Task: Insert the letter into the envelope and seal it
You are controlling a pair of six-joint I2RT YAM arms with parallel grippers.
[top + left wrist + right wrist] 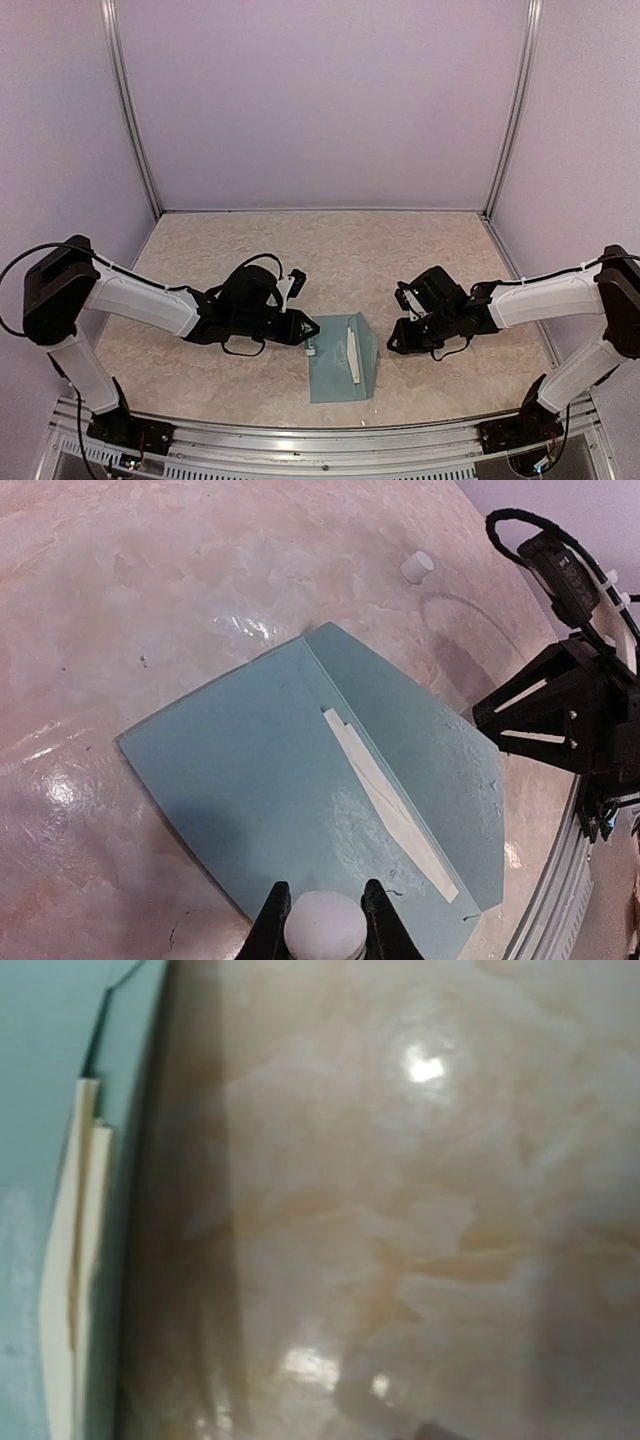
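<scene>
The teal envelope [340, 365] lies flat near the front of the table, with its flap open [300, 760]. A white letter [390, 800] shows as a narrow strip along the flap fold [353, 350]. My left gripper [325, 920] is shut on a white glue stick [325, 930] at the envelope's left edge [310, 335]. A dull smear of glue [385, 820] lies on the envelope just ahead of the stick. My right gripper [396, 340] hovers low just right of the envelope. Its fingers do not show in the blurred right wrist view, which holds the envelope's edge [40, 1080] and the letter [70, 1260].
A small white cap [417, 566] stands on the marbled table [330, 250] beyond the envelope. The metal front rail [330, 435] runs close to the envelope's near edge. White walls enclose the table on three sides.
</scene>
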